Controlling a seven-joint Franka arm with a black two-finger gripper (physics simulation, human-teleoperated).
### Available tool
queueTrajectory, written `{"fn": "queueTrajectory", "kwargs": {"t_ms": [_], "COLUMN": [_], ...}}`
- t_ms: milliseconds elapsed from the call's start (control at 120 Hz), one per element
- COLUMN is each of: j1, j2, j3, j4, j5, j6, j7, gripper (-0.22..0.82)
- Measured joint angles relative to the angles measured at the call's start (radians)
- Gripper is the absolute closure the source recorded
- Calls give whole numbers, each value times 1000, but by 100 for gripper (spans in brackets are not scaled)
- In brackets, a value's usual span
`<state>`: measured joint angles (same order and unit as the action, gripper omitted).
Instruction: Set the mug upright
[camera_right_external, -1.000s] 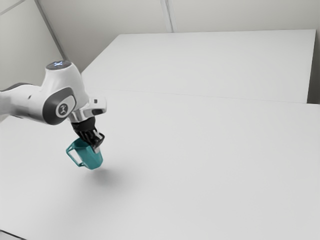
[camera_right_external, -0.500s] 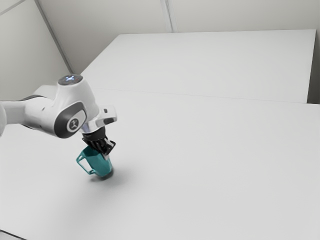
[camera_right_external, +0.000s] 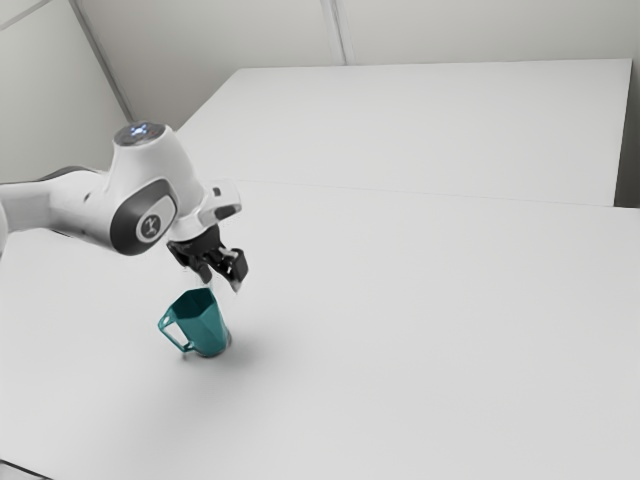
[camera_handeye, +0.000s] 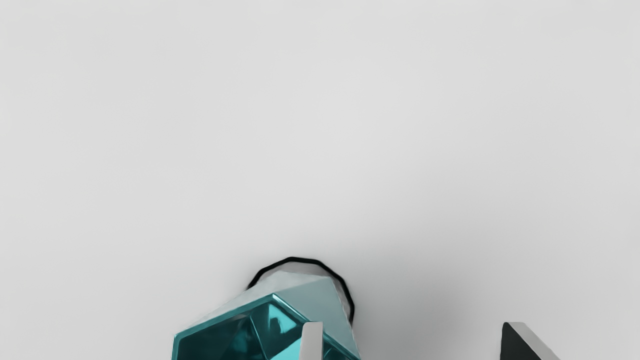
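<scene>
Claw (camera_right_external: 221, 281) raised, open, teal mug (camera_right_external: 208, 332) just below

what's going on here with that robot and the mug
A robot arm is working on getting a teal mug to stand upright on the white table. Right now its claw is open just above the mug, one finger over the mug's mouth and the other out to the side, so it isn't gripping it. The mug looks upright, mouth up, with its handle toward the exterior view's left.
</scene>
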<state>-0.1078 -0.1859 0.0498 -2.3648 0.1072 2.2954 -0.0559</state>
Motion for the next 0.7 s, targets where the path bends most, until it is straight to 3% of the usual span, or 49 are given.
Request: {"fn": "queueTrajectory", "kwargs": {"t_ms": [258, 700], "j1": [-2, 9], "j2": [13, 128], "j3": [-1, 1], "j4": [247, 740], "j5": [-23, -27], "j6": [-245, -660], "j7": [-12, -25], "gripper": [9, 3]}}
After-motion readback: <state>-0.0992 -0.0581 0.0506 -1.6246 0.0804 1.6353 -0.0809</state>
